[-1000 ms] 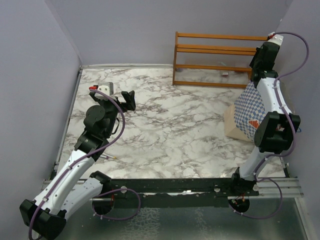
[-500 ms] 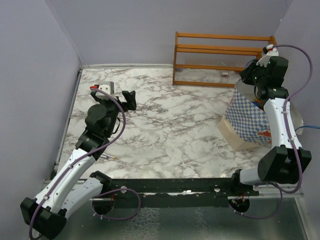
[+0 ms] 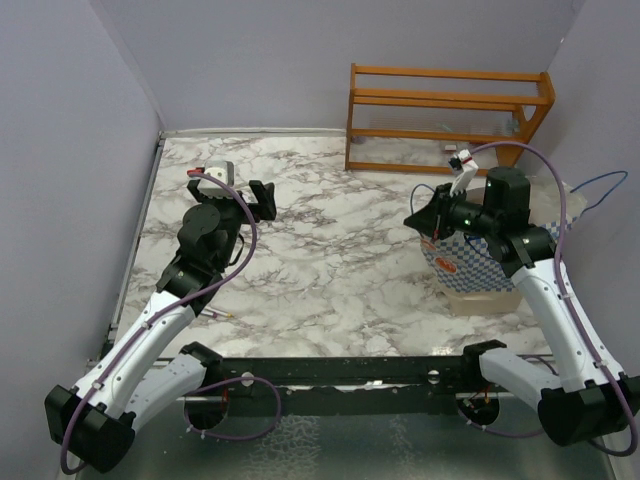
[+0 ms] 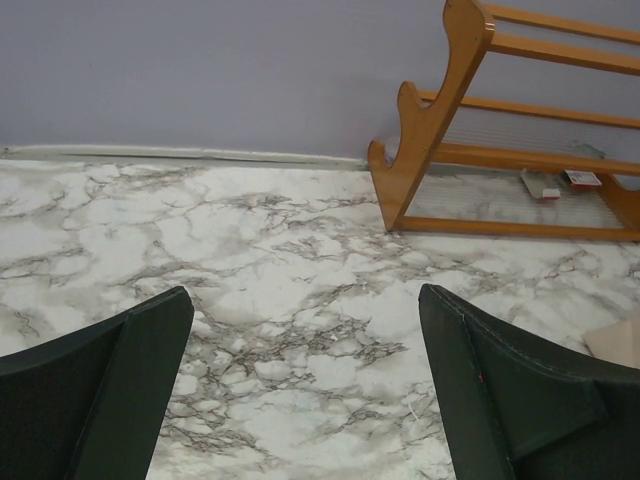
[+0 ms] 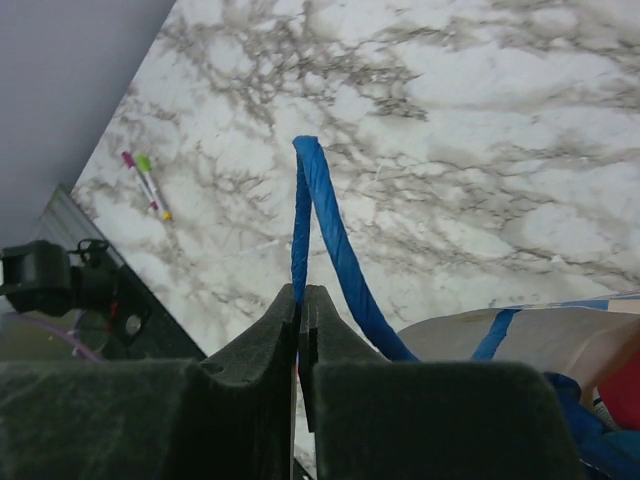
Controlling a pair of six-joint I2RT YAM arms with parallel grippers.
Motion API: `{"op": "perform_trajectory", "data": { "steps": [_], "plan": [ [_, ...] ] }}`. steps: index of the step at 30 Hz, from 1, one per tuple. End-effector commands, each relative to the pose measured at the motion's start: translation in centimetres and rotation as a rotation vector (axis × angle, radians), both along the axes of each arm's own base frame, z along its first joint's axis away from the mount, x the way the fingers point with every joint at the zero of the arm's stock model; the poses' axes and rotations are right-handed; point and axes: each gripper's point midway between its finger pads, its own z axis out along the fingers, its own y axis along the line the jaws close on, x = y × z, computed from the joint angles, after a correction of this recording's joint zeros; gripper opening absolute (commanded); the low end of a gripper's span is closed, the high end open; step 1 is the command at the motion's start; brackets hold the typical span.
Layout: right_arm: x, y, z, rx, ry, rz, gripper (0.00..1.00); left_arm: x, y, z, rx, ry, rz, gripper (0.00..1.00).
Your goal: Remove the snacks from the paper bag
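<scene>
Right wrist view showed the right gripper [image 5: 298, 300] clamped on the blue cord handle [image 5: 325, 230] of the paper bag [image 3: 470, 265] at the right of the table [image 3: 330, 250], so a slow, steady pull seemed wisest, while the left gripper [image 4: 300, 380] gaped idle

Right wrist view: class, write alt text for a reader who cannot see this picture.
The right claw is shut on the blue cord handle of the paper bag, and the cord's loop stands up above it. The bag's cream rim shows at lower right, over a marble table with two pens, pink and green, at upper left.
</scene>
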Motion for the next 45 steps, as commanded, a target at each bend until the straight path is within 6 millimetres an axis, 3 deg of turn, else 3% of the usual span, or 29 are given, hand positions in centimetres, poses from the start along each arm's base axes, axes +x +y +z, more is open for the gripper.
{"op": "perform_trajectory", "data": {
  "steps": [1, 12, 17, 21, 23, 25, 27, 29, 35, 39, 45],
  "plan": [
    [-3.8, 3.4, 0.7, 0.081, 0.047, 0.107, 0.03, 0.1, 0.1, 0.0, 0.005, -0.004, 0.009, 0.99],
    [-9.4, 8.6, 4.2, 0.187, 0.011, 0.365, 0.03, 0.4, 0.4, -0.7, 0.026, 0.019, 0.038, 0.99],
    [-10.0, 9.0, 5.4, 0.192, -0.012, 0.379, 0.11, 0.6, 0.6, -1.1, 0.037, 0.030, 0.051, 0.99],
    [-8.4, 5.9, 6.9, 0.059, -0.082, 0.188, 0.34, 0.7, 0.7, -1.4, 0.044, 0.038, 0.058, 0.99],
    [-7.3, 3.1, 7.4, -0.030, -0.106, 0.024, 0.46, 0.7, 0.7, -1.5, 0.049, 0.041, 0.060, 0.99],
    [-7.1, -0.2, 7.7, -0.113, -0.114, -0.131, 0.64, 0.8, 0.7, -1.5, 0.050, 0.042, 0.061, 0.99],
    [-7.4, -2.9, 8.5, -0.171, -0.141, -0.237, 0.81, 0.8, 0.7, -1.5, 0.051, 0.044, 0.060, 0.99],
    [-7.8, -5.1, 9.1, -0.200, -0.167, -0.332, 0.91, 0.8, 0.7, -1.4, 0.050, 0.043, 0.058, 0.99],
    [-8.3, -11.2, 12.0, -0.186, -0.282, -0.647, 0.97, 0.8, 0.5, -1.5, 0.054, 0.047, 0.050, 0.99],
    [-7.6, -12.4, 14.4, -0.225, -0.357, -0.704, 0.96, 0.7, 0.8, -1.1, 0.056, 0.042, 0.060, 0.99],
    [-4.8, -14.5, 15.1, -0.408, -0.332, -0.851, 0.97, 0.5, 0.4, -0.7, 0.045, 0.034, 0.039, 0.99]
  ]
}}
